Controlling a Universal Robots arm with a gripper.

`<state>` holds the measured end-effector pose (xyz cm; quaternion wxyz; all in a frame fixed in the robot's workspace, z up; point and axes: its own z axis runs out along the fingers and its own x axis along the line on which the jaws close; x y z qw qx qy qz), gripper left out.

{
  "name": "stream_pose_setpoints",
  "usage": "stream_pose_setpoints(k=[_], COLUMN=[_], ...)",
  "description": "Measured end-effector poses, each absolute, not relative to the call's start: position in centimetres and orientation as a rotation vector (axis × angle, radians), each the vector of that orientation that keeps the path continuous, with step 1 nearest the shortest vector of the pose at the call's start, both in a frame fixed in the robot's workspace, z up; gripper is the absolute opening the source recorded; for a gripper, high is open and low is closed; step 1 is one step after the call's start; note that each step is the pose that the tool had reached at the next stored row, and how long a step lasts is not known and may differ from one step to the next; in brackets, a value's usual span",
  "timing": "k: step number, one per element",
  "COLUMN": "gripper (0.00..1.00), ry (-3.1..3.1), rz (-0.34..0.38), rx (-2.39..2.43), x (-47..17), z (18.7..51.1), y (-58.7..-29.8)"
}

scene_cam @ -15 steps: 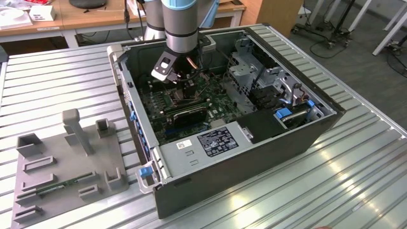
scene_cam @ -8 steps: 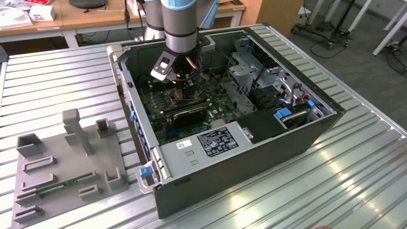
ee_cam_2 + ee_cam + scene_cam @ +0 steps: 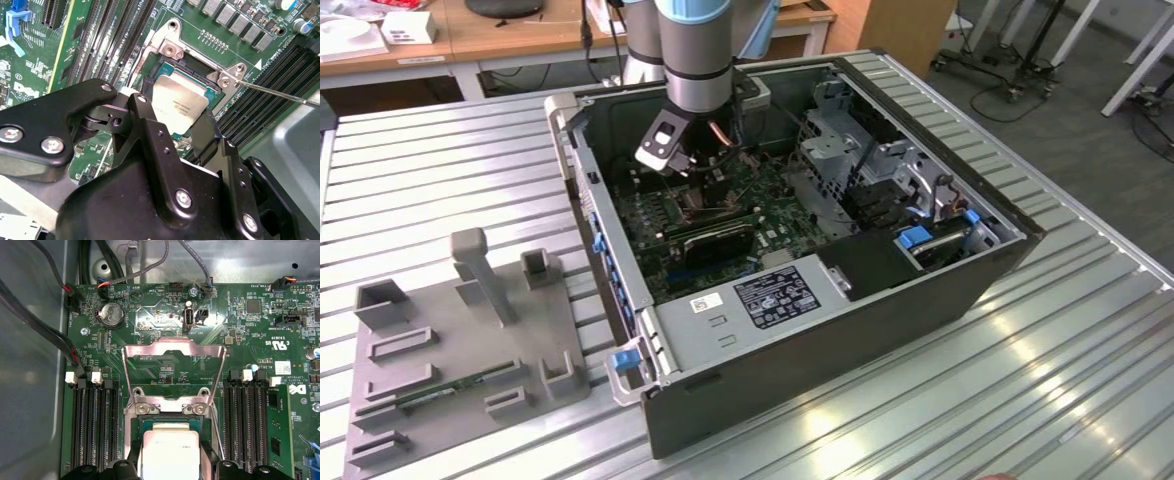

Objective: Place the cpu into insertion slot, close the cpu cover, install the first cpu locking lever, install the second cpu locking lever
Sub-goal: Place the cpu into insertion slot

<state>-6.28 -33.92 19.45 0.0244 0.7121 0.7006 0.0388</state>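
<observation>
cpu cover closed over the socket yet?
No, the cpu cover stands flipped open, swung back off the insertion slot.

Metal and matt black — my read from here.
The cpu (image 3: pixel 180 102) has a dull, brushed-looking metal top; the cpu cover (image 3: pixel 200 351) is bright, smooth sheet metal; the gripper's fingers (image 3: pixel 152 135) are matt black; the motherboard (image 3: pixel 150 315) shines glossy green.

The gripper (image 3: pixel 176 120) hangs low over the insertion slot (image 3: pixel 186 62) inside the open case (image 3: pixel 827 360), hemmed by 2 banks of memory slots (image 3: pixel 95 430), with the cpu cover (image 3: pixel 172 346) swung open beyond it, 1 thin lever rod (image 3: pixel 270 90) jutting sideways and the drive cage (image 3: pixel 834 150) close by.
</observation>
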Motion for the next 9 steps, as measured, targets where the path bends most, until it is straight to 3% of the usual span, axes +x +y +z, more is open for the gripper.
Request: stream_pose_setpoints(k=[9], gripper=[0.54], ry=[2.164], rz=[0.120], rx=[2.206], x=[-6.28], z=[19.12], y=[-33.92])
